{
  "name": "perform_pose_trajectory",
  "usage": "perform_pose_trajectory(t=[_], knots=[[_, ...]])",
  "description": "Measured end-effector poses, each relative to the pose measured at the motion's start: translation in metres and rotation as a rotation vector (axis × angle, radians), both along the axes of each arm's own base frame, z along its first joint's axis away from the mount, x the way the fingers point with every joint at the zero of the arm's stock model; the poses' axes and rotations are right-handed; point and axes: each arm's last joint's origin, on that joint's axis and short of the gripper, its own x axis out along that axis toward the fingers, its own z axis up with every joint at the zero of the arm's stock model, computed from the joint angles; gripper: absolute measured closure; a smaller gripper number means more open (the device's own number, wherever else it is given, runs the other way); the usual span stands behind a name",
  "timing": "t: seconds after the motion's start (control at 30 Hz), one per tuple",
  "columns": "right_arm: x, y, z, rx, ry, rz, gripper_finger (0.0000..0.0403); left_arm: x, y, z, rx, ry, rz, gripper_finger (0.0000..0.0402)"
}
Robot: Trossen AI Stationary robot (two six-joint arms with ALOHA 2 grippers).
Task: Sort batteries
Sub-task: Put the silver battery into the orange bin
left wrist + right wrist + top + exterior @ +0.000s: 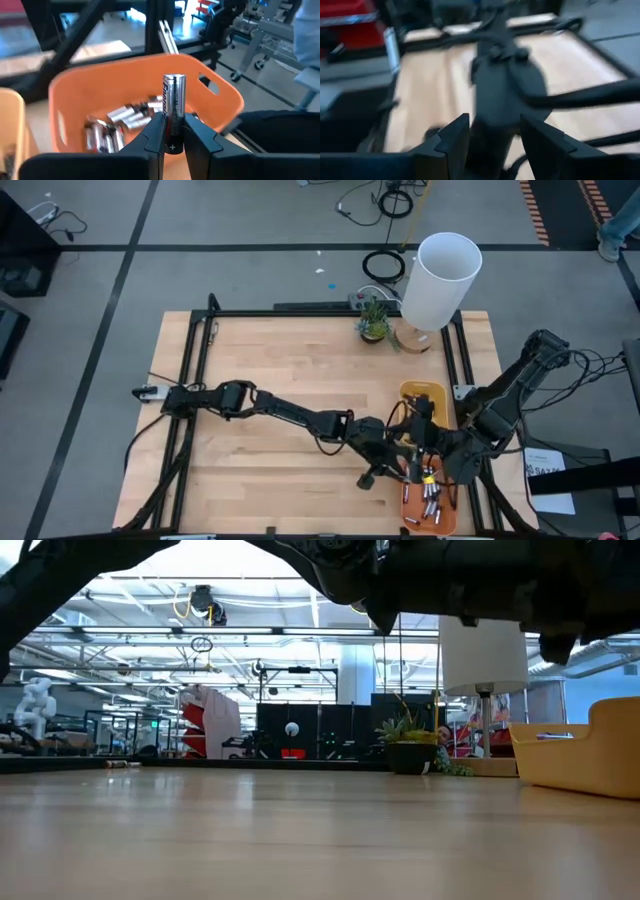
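We note the left gripper [173,131] pinching one battery [173,111] upright above the orange tray [220,107] at the worktop's near right corner, likely lifted clear for sorting, while the right gripper [492,131] moves alongside, fingers apart and empty.

The battery [173,113] pinched upright in the left gripper [173,142] has a glossy, silvery metallic jacket with a dark printed band, and the loose batteries [120,125] in the orange tray [220,107] shine the same way against its smooth, slightly sheened plastic wall. The gripper's fingers [152,137] look like matt black plastic, as do those of the right gripper [492,135]. The table [270,370] is pale, smooth butcher-block wood with a soft satin finish, the yellow tray [600,755] is smooth matt plastic, and the lampshade [440,280] is matt white.
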Motion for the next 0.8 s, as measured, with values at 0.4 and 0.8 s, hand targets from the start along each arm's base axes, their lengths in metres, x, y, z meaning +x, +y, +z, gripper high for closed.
perform_pose_trajectory(t=[0.4, 0.8], knots=[[-0.045, -0.016, 0.059, 0.011, -0.269, 0.137, 0.0236, 0.001, 0.007, -0.001, 0.003, 0.007, 0.014, 0.0347], [-0.041, -0.039, 0.067, -0.175, -0.325, -0.200, 0.0236, -0.008, -0.057, -0.031, 0.109, -0.088, 0.044, 0.0347]])
